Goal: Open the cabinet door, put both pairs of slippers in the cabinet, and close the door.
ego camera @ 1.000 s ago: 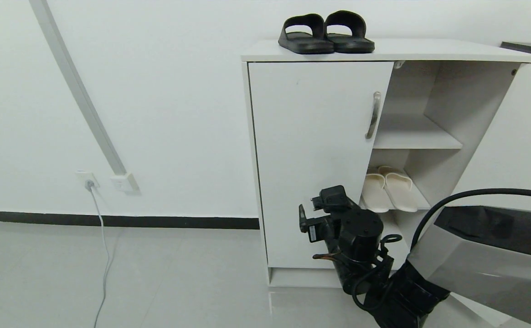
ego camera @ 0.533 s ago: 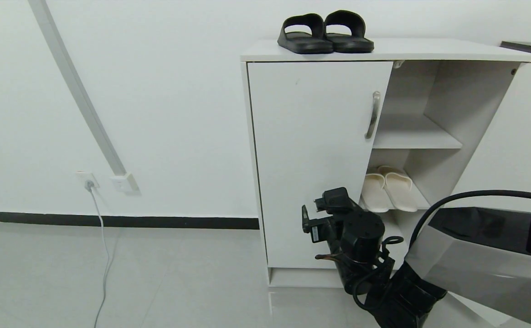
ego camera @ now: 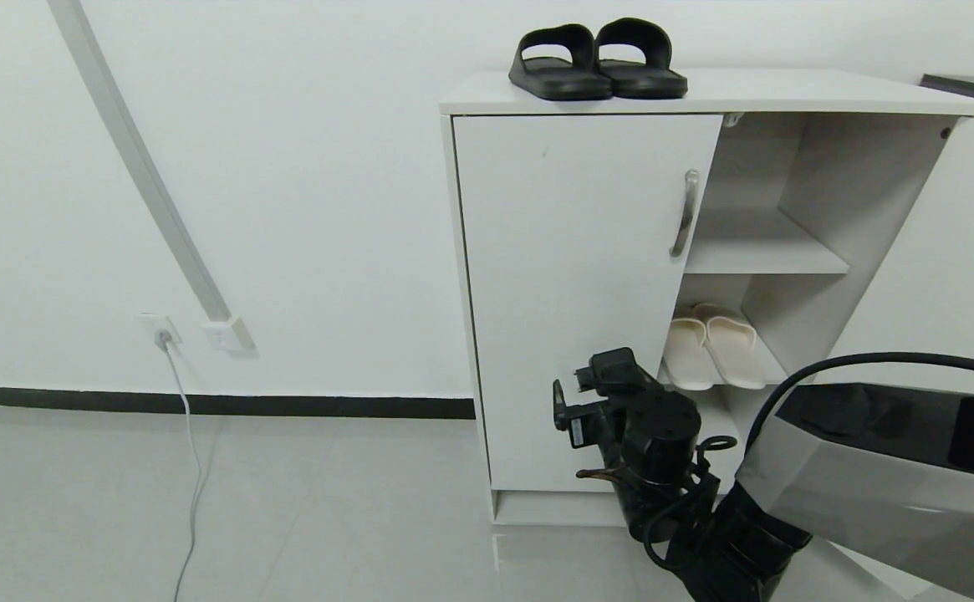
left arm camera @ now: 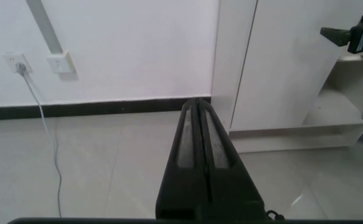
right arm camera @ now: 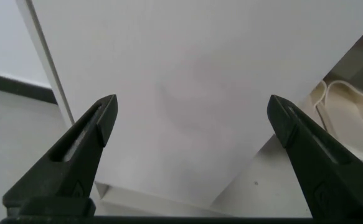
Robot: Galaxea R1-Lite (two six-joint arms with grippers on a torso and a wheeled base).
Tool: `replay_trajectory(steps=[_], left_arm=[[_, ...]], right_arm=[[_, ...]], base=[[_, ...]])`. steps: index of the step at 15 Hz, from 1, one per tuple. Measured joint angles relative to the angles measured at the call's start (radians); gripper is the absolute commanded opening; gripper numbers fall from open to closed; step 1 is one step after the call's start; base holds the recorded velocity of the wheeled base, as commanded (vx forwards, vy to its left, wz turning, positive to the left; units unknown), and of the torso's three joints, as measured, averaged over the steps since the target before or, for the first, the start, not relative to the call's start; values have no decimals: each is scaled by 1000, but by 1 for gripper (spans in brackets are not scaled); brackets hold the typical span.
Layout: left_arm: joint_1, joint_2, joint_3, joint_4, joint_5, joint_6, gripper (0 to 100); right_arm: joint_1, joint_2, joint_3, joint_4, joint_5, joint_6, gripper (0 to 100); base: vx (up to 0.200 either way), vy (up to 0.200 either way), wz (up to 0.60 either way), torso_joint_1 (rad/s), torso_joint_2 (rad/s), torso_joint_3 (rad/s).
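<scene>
Against a white wall, shows a white cabinet with its right door swung open and its left door shut. Places the white slippers side by side on the lower shelf inside, and the black slippers side by side on the cabinet top, above the shut door. Finds the right gripper low before the shut door, near the white pair, spread wide with nothing between its fingers. Finds the left gripper well back from the cabinet, aimed over the floor, fingers pressed together on nothing. Leaves, by judgement, the black pair to bring inside and the door to close. Likely troubles from here: pinching one black slipper alone and pushing its mate off the top; clipping the open door or a shelf edge on the way into the opening; shoving the white pair askew; shutting the door on a protruding heel
</scene>
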Motion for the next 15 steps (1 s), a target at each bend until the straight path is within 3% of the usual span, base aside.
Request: replay_trajectory(steps=[5,15], left_arm=[[0,0,0,-1,0,0,0],[0,0,0,-1,0,0,0]], right_arm=[[-4,1,-1,-4,0,0,100],[-10,1,-1,-2,0,0,100]], base=[[0,0,0,60,-441,-357],[0,0,0,147,-468,-331]])
